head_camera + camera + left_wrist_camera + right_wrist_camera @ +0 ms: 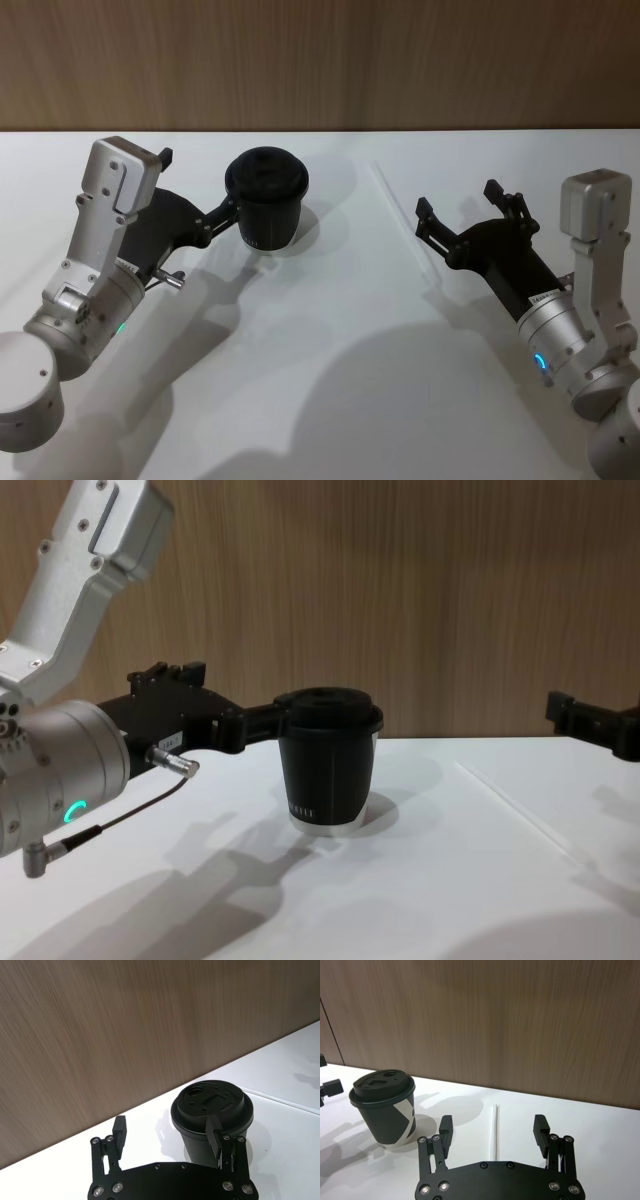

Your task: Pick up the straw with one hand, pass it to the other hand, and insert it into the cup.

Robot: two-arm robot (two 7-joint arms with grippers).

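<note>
The black lidded cup [266, 200] stands upright at the back left of the white table. My left gripper [197, 183] is open just left of it, one fingertip against the cup's side; the cup [212, 1120] sits at that finger, outside the gap. The thin white straw [392, 200] lies flat on the table right of the cup, running front to back. My right gripper [458, 200] hovers open to the right of the straw. From the right wrist, the straw [494, 1132] lies on the table beyond the open right gripper [493, 1129], in line with the gap, untouched.
A wooden wall [320, 60] closes off the back edge of the table [330, 380]. A thin black cable with a metal plug [175, 763] hangs from my left wrist. Bare white surface stretches in front of the cup and straw.
</note>
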